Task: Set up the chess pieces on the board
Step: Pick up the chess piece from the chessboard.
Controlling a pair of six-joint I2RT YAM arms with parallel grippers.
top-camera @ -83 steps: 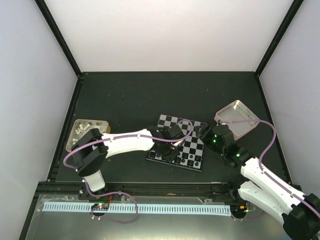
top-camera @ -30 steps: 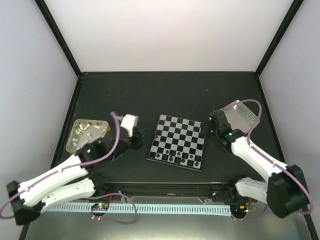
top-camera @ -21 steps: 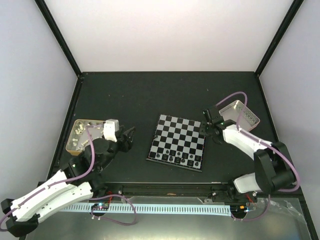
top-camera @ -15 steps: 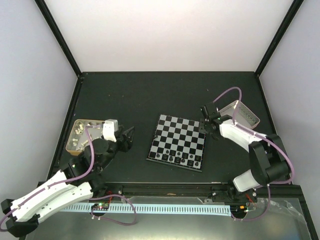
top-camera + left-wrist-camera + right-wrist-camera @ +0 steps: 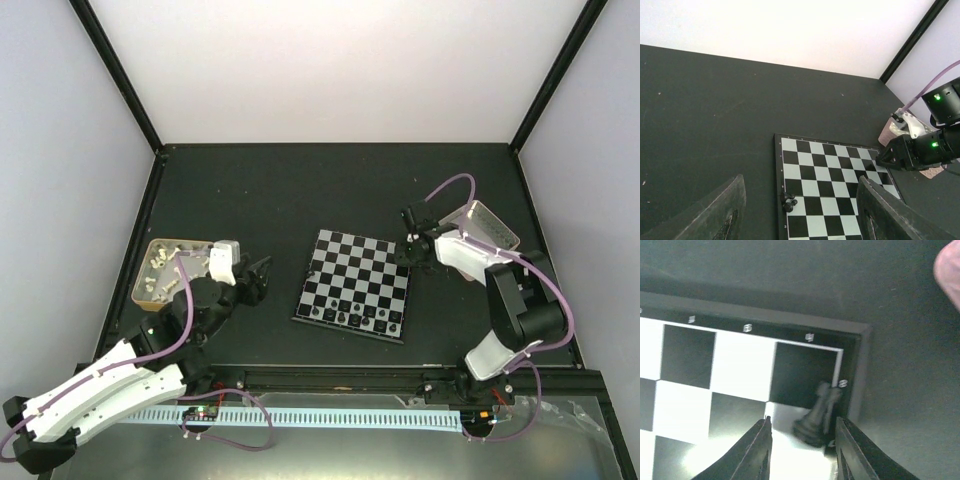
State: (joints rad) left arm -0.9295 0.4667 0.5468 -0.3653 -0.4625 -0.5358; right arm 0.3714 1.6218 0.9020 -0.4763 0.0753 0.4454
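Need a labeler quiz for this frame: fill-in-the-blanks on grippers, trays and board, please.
1. The left gripper is ___ and holds nothing.
2. The right gripper hangs around one ___ chess piece at a corner of the board.
3. The tan tray holds small ___ figures.
4. The tray beside the right gripper is ___-rimmed.

Missing words: open; black; white; pink.

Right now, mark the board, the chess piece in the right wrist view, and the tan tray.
board (image 5: 357, 277): top external view, a central square.
chess piece (image 5: 814, 421): right wrist view, its lower body.
tan tray (image 5: 181, 242): top external view, its far rim.
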